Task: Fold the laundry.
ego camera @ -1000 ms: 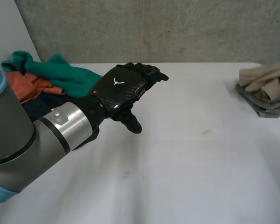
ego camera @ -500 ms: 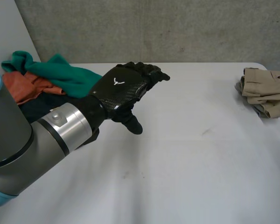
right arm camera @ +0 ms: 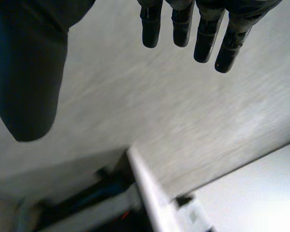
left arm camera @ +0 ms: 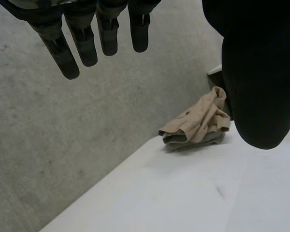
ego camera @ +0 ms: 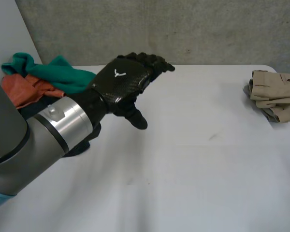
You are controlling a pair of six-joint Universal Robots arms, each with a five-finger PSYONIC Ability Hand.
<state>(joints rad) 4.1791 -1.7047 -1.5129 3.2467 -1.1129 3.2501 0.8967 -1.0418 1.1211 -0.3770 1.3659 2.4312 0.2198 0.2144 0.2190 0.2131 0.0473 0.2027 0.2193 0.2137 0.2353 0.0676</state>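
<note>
My left hand (ego camera: 123,84) hovers above the table's (ego camera: 193,164) left middle, open with straight fingers (left arm camera: 84,43) and nothing in it. A heap of unfolded laundry lies behind its arm at the far left: a green cloth (ego camera: 63,73), an orange cloth (ego camera: 21,89) and a dark one (ego camera: 34,112). A folded beige garment (ego camera: 275,94) rests at the table's right edge, also seen beyond the left hand's thumb (left arm camera: 195,123). My right hand (right arm camera: 205,34) is open in the air, its fingers straight and facing a grey wall, holding nothing.
A grey concrete wall (ego camera: 183,29) runs behind the table. The white tabletop stretches between the laundry heap and the folded garment. A thin grey layer (ego camera: 261,111) shows under the beige garment.
The beige garment, ruffled and lifted at the right edge a second ago, now lies settled and folded. The right hand has gone from it. My left hand rose slightly.
</note>
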